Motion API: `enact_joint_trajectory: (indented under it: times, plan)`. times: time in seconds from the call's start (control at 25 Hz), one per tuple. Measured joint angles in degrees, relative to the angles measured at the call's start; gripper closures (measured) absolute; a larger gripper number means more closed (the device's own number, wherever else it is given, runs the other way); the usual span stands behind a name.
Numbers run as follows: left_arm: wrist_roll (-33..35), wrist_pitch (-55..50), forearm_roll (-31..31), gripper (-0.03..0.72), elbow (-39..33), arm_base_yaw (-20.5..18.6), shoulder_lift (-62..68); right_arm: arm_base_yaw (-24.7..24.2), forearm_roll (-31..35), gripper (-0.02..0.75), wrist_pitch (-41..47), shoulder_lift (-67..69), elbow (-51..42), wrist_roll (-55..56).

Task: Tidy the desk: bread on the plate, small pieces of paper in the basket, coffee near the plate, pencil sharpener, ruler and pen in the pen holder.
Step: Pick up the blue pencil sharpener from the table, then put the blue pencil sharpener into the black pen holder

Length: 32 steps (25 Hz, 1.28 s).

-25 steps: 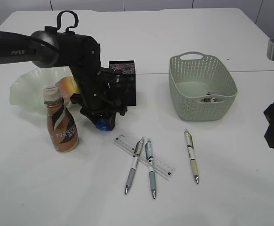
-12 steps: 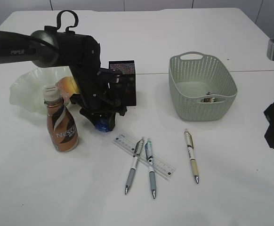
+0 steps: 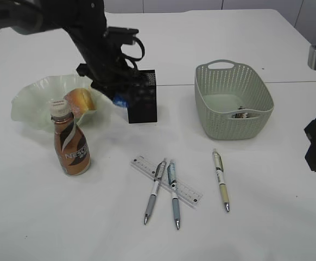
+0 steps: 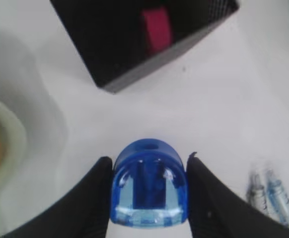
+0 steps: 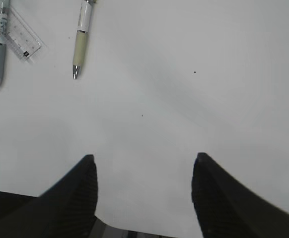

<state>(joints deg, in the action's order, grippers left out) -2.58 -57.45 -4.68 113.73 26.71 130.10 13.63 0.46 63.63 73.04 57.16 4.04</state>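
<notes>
Item in hand: one translucent blue dome-shaped plastic pencil sharpener (image 4: 149, 184), pinched between the left gripper (image 4: 148, 196)'s black fingers, held above the table just beside the one black mesh pen holder (image 3: 142, 96) toward the far-left part of the surface. Handling advice: centre it over the holder's open top before letting go, clear of the rim. Remaining: three pens (image 3: 172, 192), one clear ruler (image 3: 186, 191), one coffee bottle (image 3: 70, 143), one green basket (image 3: 233, 100); right gripper (image 5: 143, 191) spread wide, empty, near the right edge.
</notes>
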Motion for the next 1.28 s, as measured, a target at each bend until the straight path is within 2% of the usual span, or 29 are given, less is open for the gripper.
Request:
enact_joint_trajectory:
  times: [0.2,0.72,1.12,1.28]
  plan:
    - [0.00,3.00,0.00,0.357,5.46,0.00,-1.09,0.00,0.00,0.294,0.00,0.00,0.00,0.00]
    - [-0.04,19.07,0.04,0.357,5.57,0.00,1.41,0.00,0.00,0.294,0.00,0.00,0.00,0.00]
    - [-0.14,19.85,0.04,0.356,5.57,-0.22,4.49,0.00,0.10,0.294,0.11,0.00,0.00,0.00]
    - [-0.13,20.85,0.04,0.328,5.57,-0.22,4.71,0.00,0.10,0.294,0.11,0.13,0.00,0.00]
